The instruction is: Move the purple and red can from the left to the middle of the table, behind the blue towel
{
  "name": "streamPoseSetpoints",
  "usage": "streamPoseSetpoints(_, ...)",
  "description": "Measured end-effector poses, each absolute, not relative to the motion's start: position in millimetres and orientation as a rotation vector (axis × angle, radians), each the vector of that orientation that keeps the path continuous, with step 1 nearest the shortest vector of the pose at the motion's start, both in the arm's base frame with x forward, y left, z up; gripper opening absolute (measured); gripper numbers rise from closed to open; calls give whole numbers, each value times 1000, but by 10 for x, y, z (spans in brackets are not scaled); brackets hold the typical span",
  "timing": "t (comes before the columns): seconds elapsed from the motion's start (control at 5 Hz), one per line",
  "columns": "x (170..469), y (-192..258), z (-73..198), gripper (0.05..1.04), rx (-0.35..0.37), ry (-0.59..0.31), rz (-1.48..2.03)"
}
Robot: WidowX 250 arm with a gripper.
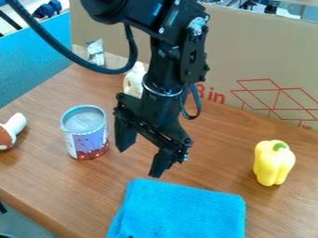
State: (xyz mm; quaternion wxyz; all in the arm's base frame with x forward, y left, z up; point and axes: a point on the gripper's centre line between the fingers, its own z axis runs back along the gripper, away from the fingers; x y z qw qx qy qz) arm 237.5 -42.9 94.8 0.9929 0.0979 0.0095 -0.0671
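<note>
The black gripper hangs over the middle of the wooden table, its two fingers apart with nothing between them. Just left of it stands a can with a purple and red label. A folded blue towel lies in front of and below the gripper. Off to the right, a yellow bell pepper with a green stem stands upright. Behind the arm is a pale bottle-like object, partly hidden by it.
At the left edge lies a white and reddish-brown object. A crumpled silvery item sits at the back left. A cardboard panel borders the table's rear, and a blue panel its left side.
</note>
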Motion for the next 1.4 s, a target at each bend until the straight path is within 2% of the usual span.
streamPoseSetpoints(0.2,2367,-383,900,1001,192,43,-120)
streamPoseSetpoints(0.6,2767,414,1192,1001,56,-87,74)
streamPoseSetpoints(0.8,2874,681,1341,1001,60,-130,149)
streamPoseSetpoints(1.4,2700,897,999,1001,113,12,286)
